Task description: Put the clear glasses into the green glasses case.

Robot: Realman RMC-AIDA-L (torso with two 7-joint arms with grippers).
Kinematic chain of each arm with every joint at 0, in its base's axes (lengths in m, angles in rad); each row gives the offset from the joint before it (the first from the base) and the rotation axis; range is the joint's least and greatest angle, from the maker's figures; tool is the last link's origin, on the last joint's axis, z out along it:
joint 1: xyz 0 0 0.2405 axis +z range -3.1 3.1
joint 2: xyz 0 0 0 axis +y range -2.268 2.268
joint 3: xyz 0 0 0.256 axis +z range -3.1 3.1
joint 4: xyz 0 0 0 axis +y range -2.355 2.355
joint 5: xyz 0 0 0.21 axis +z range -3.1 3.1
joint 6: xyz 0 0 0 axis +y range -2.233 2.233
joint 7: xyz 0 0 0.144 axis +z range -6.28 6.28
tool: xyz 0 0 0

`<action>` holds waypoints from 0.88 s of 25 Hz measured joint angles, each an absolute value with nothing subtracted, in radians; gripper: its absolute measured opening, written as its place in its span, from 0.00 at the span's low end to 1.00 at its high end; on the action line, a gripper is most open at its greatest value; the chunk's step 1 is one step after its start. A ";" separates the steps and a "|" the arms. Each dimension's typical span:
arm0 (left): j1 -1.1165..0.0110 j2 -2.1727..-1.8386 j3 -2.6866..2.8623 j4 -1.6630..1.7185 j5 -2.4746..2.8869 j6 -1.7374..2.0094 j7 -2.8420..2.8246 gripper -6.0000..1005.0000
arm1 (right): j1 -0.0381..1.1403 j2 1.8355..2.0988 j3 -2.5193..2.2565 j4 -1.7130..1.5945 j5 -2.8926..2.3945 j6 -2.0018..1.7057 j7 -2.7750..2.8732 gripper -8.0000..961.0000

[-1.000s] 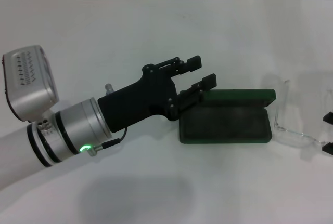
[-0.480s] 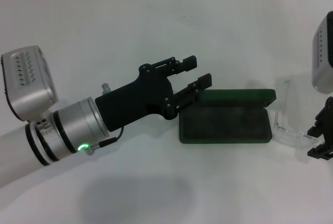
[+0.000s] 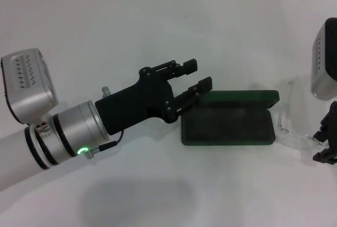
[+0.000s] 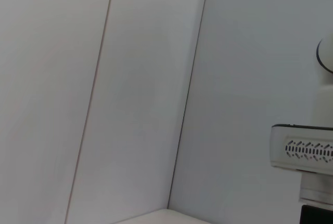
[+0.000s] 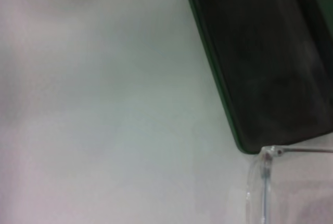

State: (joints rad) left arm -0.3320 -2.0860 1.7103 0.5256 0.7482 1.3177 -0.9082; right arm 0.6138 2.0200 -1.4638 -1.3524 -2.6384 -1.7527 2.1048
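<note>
While the clear glasses (image 3: pixel 293 123) rest on the white desk (image 3: pixel 158 42) just right of the green glasses case (image 3: pixel 228 123), their front runs left to right. That case lies open, long axis left to right, lid at the far side. Left pincer (image 3: pixel 194 76) hovers spread at the case's left end. Right pincer (image 3: pixel 327 142) sits at the glasses' right edge; it is part open.

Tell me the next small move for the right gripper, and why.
Probably lower the right gripper onto the clear glasses and close on the frame: they lie on the table beside the open green glasses case, ungrasped. The left gripper, open, hangs by the case's other end.
</note>
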 joint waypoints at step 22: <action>-0.328 -2.089 1.710 0.521 0.744 1.320 -0.916 0.50 | 0.583 2.020 -1.473 -1.355 -2.628 -1.704 2.101 0.17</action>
